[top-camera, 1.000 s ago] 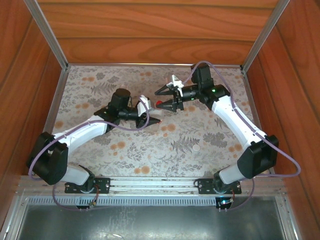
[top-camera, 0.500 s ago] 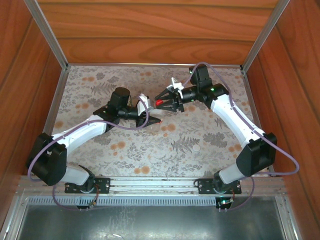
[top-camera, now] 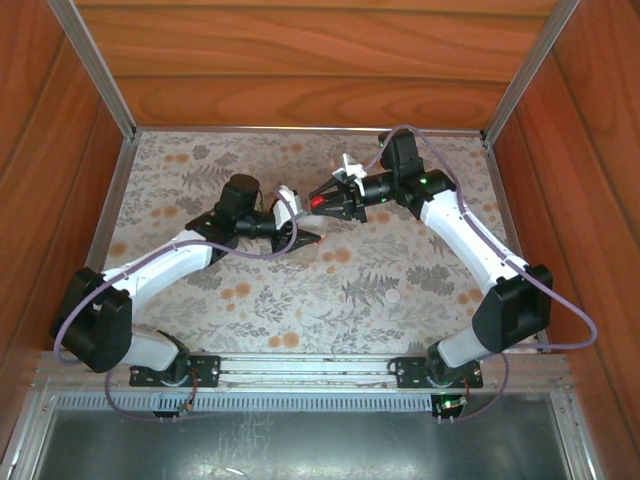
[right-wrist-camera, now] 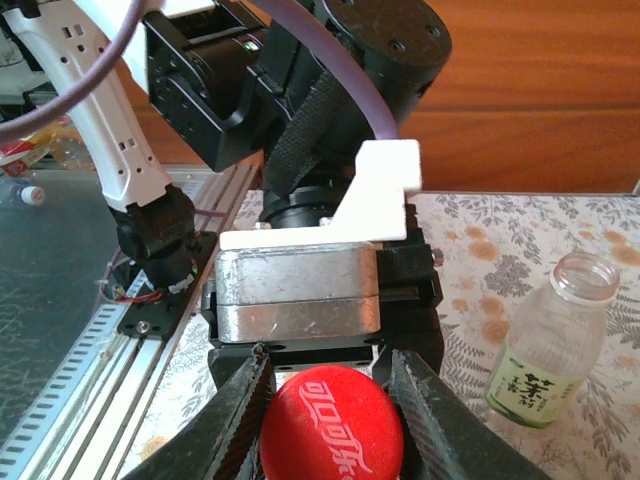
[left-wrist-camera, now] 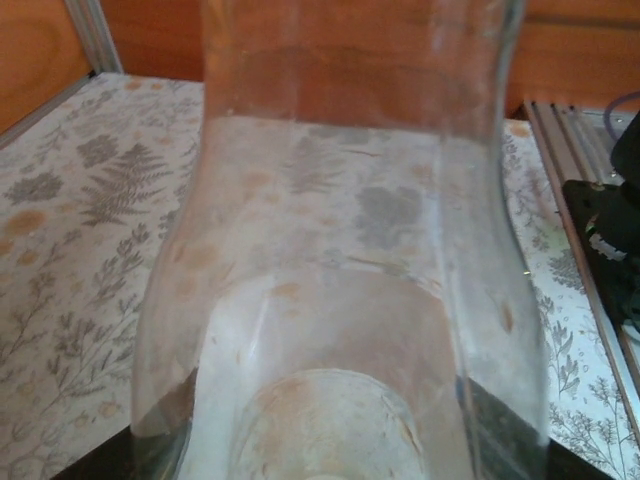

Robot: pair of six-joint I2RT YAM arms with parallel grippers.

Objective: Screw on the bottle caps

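In the overhead view both arms are reaching toward the middle of the flowered table (top-camera: 400, 250), and their tips are meeting just above and left of the frame's centre. The right gripper (top-camera: 323, 203) is pinching the red cap (top-camera: 317, 203). In the right wrist view that cap (right-wrist-camera: 332, 425) is sitting at the bottom centre of the frame, with the black fingers (right-wrist-camera: 240, 420) pressing against its two sides and white lettering showing on its top.

The left gripper (top-camera: 295, 228) is clamping the clear bottle (top-camera: 287, 200), which is sitting just below the red cap. I cannot tell whether bottle and cap are touching. In the left wrist view the bottle (left-wrist-camera: 350, 250) is right up against the lens and is spanning most of the frame. The dark fingers (left-wrist-camera: 500, 440) are closing on it at the lower corners, and the table print is showing through its wall.

A green-labelled bottle (right-wrist-camera: 548, 350) is standing upright and uncapped on the table at the right edge of the right wrist view, apart from the red cap. The white cap (top-camera: 393, 296) is lying loose on the table, lower right of centre in the overhead view and well apart from both grippers.
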